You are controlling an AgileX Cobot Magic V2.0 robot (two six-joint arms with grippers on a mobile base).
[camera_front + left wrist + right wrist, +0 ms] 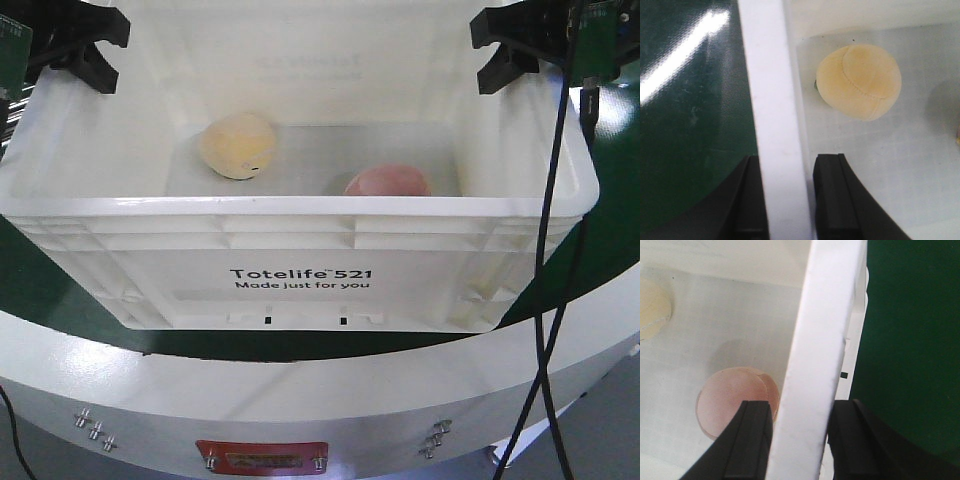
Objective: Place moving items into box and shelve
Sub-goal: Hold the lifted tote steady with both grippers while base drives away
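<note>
The box (150,260), a cream-white crate printed "Totelife 521", fills the front view. Both moving items lie on its floor: a cream-yellow ball (238,146) at the left and a pinkish-peach ball (388,182) at the right. My left gripper (85,50) straddles the left rim (772,100), one finger outside and one inside, shut on it (790,159). The cream ball (860,80) rests just beyond. My right gripper (510,55) clamps the right rim (825,330) the same way (802,405), with the pink ball (727,400) beside its inner finger.
Under the box is a dark green tabletop (600,200) with a white curved border (320,385). A black cable (545,300) hangs down along the box's right side. A red plate (262,458) sits on the outer side of the table's curved rim below.
</note>
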